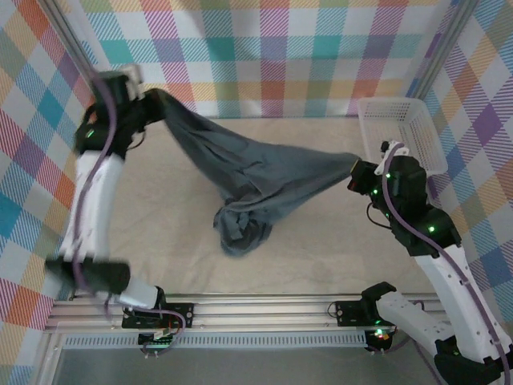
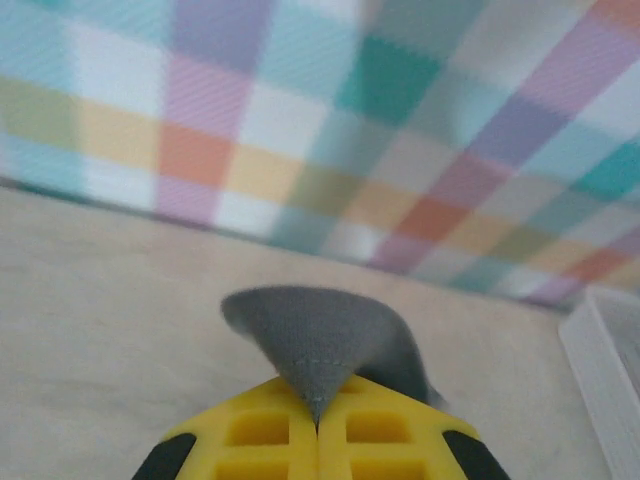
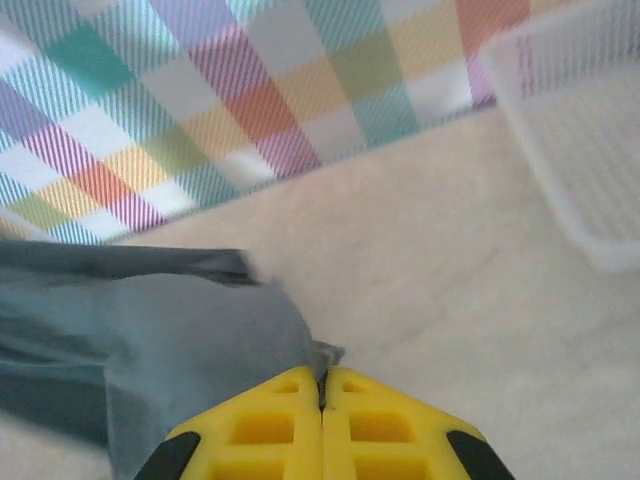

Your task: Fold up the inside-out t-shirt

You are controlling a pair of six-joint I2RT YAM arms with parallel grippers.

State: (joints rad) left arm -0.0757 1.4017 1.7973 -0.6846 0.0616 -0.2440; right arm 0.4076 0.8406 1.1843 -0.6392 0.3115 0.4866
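Left tool (image 1: 152,100) and right tool (image 1: 358,170) each in a pinch on the inside-out t-shirt (image 1: 256,180), outside the white basket (image 1: 393,101)

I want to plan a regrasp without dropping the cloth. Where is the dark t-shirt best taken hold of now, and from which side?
Probably the bunched low end of the t-shirt, sagging onto the table. Come from above, on the near side: that lump is thick and free, while the left gripper and right gripper are both shut on the stretched upper edge.
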